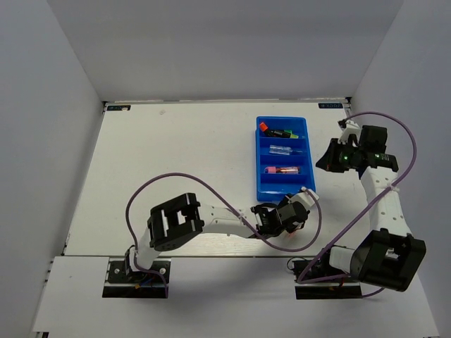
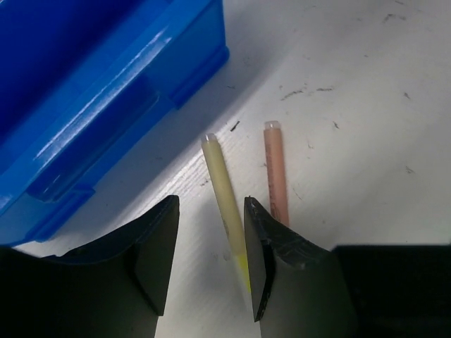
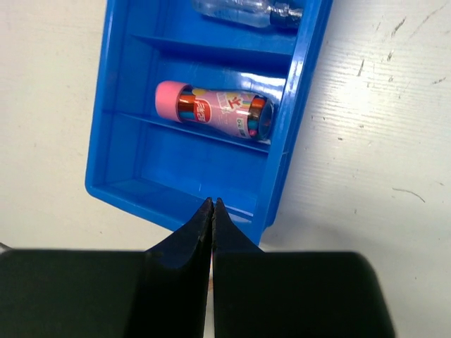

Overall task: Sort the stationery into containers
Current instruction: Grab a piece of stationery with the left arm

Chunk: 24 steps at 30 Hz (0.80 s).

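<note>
Firstly, item one: left gripper, jaws apart, nothing clamped. A thin yellow pen lay flat on the white table between the fingers, closer to the right-hand one. A thin pink pen lay just beyond that finger, almost parallel to the yellow one. The left arm was folded at the elbow above its base, forearm reaching right along the near edge, wrist beside the near right corner of the tray.

Item two: blue tray, long compartments. The far one held highlighters, the next a clear pen, the third a clear jar of coloured sticks with a pink lid.

Item three: right gripper, jaws pressed together, poised in the air just right of the tray. Nothing sat between them. The right arm stretched forward from its base, wrist turned left toward the tray.
</note>
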Motion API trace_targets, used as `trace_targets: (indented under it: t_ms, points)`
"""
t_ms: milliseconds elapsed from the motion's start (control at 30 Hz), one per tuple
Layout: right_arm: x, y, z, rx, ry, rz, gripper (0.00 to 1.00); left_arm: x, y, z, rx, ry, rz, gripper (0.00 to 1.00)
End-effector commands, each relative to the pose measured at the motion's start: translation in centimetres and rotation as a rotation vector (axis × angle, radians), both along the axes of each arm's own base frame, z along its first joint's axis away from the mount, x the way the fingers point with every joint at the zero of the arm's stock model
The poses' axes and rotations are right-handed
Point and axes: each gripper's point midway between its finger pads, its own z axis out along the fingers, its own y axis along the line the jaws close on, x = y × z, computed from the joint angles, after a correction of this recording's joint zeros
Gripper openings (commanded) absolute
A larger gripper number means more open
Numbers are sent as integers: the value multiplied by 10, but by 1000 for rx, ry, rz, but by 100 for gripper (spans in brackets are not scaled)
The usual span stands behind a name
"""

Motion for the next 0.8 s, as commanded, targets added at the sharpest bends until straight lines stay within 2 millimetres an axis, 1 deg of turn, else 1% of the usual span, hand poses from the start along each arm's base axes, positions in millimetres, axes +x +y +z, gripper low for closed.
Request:
trace_targets:
  t_ms: [0,33,67,133,167,267,367,433,467,500,767]
  points:
    - [1,4,13,59,-62,12,0,13,-7,18,-31,-49,65,53]
    - [2,5,12,63,-64,16,0,13,-11,24,-45,-47,72,53]
    - [1,1,11,67,-62,8,0,15,-10,23,-38,-53,84,53]
    - [0,0,11,78,-63,8,0,15,-13,20,-26,-46,92,53]
    - [1,-1,11,82,-62,2,0,16,-14,18,-24,-45,95,55]
    - [0,-3,11,102,-62,-1,0,15,-14,13,-25,-31,106,55]
    - [0,-8,9,113,-57,-14,0,14,-13,7,-15,-15,113,55]
    - [0,-8,10,129,-56,-12,0,13,-9,-1,1,-7,122,55]
    - [0,-8,10,136,-53,-13,0,13,-11,0,-11,-7,121,55]
    - [0,-10,10,150,-50,-18,0,12,-6,-7,14,0,125,55]
    - [0,-13,11,200,-46,-25,0,5,2,-26,37,28,149,55]
